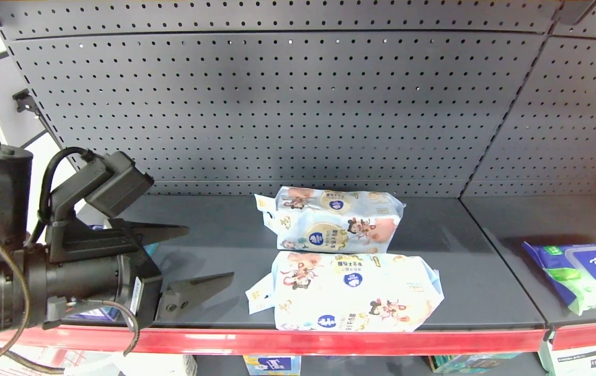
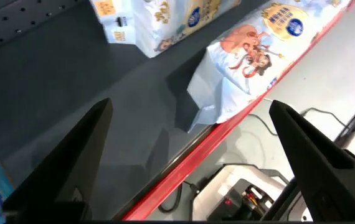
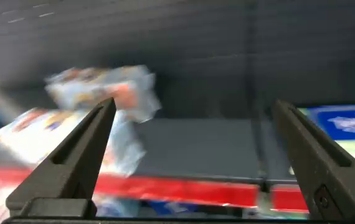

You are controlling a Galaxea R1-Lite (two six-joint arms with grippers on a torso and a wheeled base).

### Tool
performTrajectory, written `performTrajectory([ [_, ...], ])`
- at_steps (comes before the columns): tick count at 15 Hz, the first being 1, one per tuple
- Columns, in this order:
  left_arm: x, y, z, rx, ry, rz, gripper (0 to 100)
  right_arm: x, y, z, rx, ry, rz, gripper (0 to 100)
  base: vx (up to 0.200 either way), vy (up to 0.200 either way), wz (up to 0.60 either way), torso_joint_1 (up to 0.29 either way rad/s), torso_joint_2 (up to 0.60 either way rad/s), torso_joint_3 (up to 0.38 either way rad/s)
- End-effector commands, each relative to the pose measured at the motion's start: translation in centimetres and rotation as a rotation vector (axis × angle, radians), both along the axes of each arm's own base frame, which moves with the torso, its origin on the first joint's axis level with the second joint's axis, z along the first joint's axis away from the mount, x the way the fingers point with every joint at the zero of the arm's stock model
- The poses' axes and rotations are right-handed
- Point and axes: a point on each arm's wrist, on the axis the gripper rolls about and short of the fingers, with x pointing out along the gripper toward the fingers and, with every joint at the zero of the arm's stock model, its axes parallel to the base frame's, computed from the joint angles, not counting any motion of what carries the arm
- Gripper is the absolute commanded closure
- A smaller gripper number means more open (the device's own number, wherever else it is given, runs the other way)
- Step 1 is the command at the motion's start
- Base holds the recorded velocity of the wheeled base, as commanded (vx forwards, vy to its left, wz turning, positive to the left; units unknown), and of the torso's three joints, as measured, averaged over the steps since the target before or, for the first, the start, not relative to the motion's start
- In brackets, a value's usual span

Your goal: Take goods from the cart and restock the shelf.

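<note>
Two packs (image 1: 352,292): lay flat in file, stocking the shelf (image 1: 214,245).
My left gripper (image 1: 210,251): hung alongside, spread, empty.
My right gripper (image 3: 194,106): spread, empty.

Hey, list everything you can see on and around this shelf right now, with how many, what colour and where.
Tissue packs: two, pale blue and white with cartoon print, middle of the shelf, one behind the other.
Wipes pack: one, blue and green, next bay on the right, near the front.
Shelf: one, dark grey with a red front lip.
Pegboard: one, dark grey, behind the shelf.
Goods below: count unclear, partly blue, lower level.
Left end effector: one, black, open, over the shelf's left part.
Right end effector: one, black, open, facing the shelf.
</note>
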Motion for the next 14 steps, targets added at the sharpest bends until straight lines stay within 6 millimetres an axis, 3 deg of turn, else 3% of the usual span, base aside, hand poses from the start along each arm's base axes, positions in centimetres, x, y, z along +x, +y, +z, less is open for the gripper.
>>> performTrajectory([
  [1,0.1,0.1,0.2,-0.004,-0.007,0.005,0,0.8,-0.2,-0.5,0.022,0.03,0.027,0,0.0,0.0,0.0,0.0,0.0,0.0],
  [3,0.0,0.1,0.3,-0.006,-0.014,0.004,0,-0.7,0.7,-1.0,0.043,-0.002,0.314,0,0.0,0.0,0.0,0.0,0.0,0.0],
  [4,0.0,0.1,0.3,-0.006,-0.014,0.002,0,-1.7,1.0,-1.3,0.12,0.03,0.557,0,0.0,0.0,0.0,0.0,0.0,0.0],
  [5,0.0,0.1,0.4,-0.006,-0.016,0.002,0,-1.7,0.9,-1.3,0.173,0.057,0.569,0,0.0,0.0,0.0,0.0,0.0,0.0],
  [6,0.1,0.1,0.6,-0.008,-0.022,0.003,0,-0.8,0.8,-1.1,0.134,0.062,0.439,0,0.0,0.0,0.0,0.0,0.0,0.0],
  [7,0.0,0.2,0.6,-0.01,-0.024,0.005,0,0.0,0.3,-1.7,-0.019,0.037,0.118,0,0.0,0.0,0.0,0.0,0.0,0.0],
  [8,-0.3,0.3,0.6,-0.012,-0.028,0.005,0,0.3,-0.1,-1.8,-0.067,0.047,-0.104,0,0.0,0.0,0.0,0.0,0.0,0.0],
  [9,-0.4,0.4,0.7,-0.016,-0.031,0.007,0,0.9,-0.5,-0.4,-0.011,0.047,-0.152,0,0.0,0.0,0.0,0.0,0.0,0.0],
  [10,-0.2,0.5,0.7,-0.014,-0.031,0.014,0,0.9,-0.4,1.2,0.067,0.024,-0.065,0,0.0,0.0,0.0,0.0,0.0,0.0],
  [11,0.0,0.4,0.8,-0.014,-0.03,0.013,0,-0.2,0.7,1.2,0.142,0.022,0.228,0,0.0,0.0,0.0,0.0,0.0,0.0],
  [12,0.1,0.3,0.7,-0.009,-0.029,0.011,0,-1.3,1.2,1.1,0.194,0.03,0.404,0,0.0,0.0,0.0,0.0,0.0,0.0],
  [13,0.1,0.3,0.7,-0.01,-0.03,0.008,0,-3.0,1.6,0.9,0.318,0.035,0.527,0,0.0,0.0,0.0,0.0,0.0,0.0],
  [14,0.1,0.3,0.8,-0.01,-0.033,0.008,0,-3.5,1.6,0.7,0.34,0.034,0.556,0,0.0,0.0,0.0,0.0,0.0,0.0],
])
